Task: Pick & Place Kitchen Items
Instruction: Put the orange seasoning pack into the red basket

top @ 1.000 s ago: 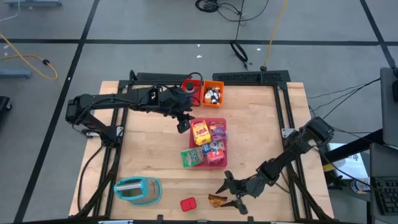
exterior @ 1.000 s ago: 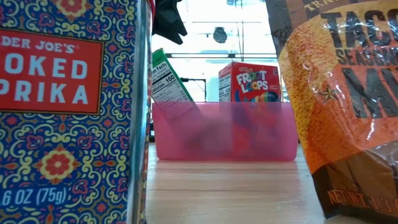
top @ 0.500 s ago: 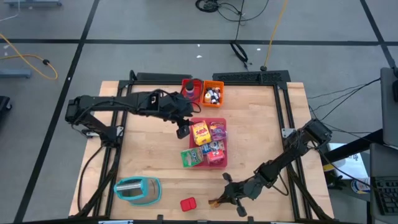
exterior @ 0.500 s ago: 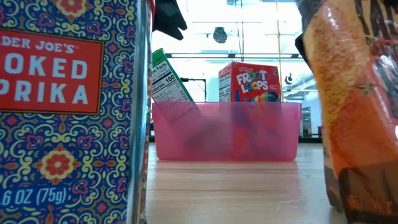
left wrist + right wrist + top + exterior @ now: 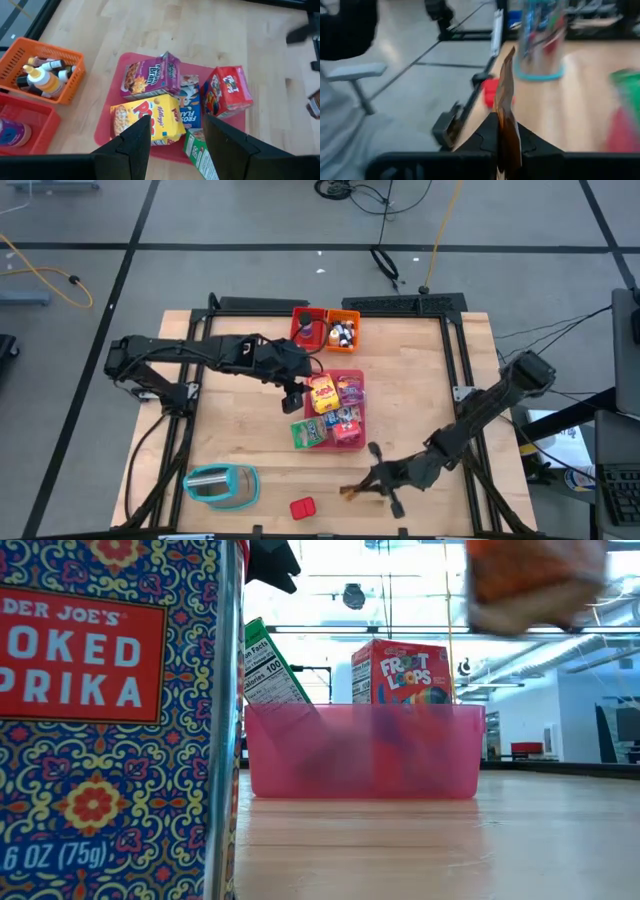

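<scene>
Right fingers (image 5: 507,145) clamping brown packet (image 5: 506,95), lifted

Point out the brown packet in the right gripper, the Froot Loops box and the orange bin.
brown packet (image 5: 507,107): right wrist view, its thin edge above the shut fingers.
Froot Loops box (image 5: 400,673): low view, printed front.
orange bin (image 5: 64,93): left wrist view, mesh side wall.

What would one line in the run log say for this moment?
right pincer: shut on brown packet, lifted off table | left pincer: open, empty, beside pink tray | cereal boxes: in tray
</scene>
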You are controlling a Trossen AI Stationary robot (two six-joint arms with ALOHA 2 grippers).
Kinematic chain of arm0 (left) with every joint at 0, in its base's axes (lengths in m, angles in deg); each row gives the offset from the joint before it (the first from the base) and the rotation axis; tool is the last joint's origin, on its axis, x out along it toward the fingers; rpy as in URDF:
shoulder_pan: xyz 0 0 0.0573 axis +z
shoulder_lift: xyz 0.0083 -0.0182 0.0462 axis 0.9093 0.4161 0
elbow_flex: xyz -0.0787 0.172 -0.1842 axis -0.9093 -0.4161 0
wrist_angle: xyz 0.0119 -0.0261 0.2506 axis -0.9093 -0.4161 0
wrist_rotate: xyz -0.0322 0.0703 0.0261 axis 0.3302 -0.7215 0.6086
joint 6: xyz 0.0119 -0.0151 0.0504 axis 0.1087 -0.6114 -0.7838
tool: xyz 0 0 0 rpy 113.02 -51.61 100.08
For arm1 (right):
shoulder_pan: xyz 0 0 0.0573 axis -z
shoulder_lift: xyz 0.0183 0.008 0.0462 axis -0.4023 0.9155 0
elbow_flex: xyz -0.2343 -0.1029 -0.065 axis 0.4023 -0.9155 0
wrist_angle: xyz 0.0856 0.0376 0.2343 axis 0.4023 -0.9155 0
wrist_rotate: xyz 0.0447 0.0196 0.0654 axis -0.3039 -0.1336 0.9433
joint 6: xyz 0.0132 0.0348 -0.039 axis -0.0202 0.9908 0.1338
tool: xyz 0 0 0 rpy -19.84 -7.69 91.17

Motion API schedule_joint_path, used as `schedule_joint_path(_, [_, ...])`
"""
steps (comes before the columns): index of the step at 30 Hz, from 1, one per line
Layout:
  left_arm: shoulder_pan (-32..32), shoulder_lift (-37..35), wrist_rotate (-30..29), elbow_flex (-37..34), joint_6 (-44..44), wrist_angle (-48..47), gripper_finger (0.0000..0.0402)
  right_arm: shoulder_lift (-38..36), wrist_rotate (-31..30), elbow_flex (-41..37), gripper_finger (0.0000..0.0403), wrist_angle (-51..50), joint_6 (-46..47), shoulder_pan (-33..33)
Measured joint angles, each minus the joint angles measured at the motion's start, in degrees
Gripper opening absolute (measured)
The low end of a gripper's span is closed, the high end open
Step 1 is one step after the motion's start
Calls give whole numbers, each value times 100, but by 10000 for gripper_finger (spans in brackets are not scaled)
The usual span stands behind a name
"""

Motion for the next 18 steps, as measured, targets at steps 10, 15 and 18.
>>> schedule_joint_path(10, [-190, 0, 4, 2, -372, 382, 182, -1502, -385, 0, 0, -1114, -393, 571])
schedule_joint_path(15, [-284, 0, 9, 2, -609, 693, 182, -2018, -366, 0, 0, -1348, -655, 1019])
schedule_joint_path(18, [-306, 0, 10, 2, -721, 937, 182, -2241, -351, 0, 0, -1398, -875, 1268])
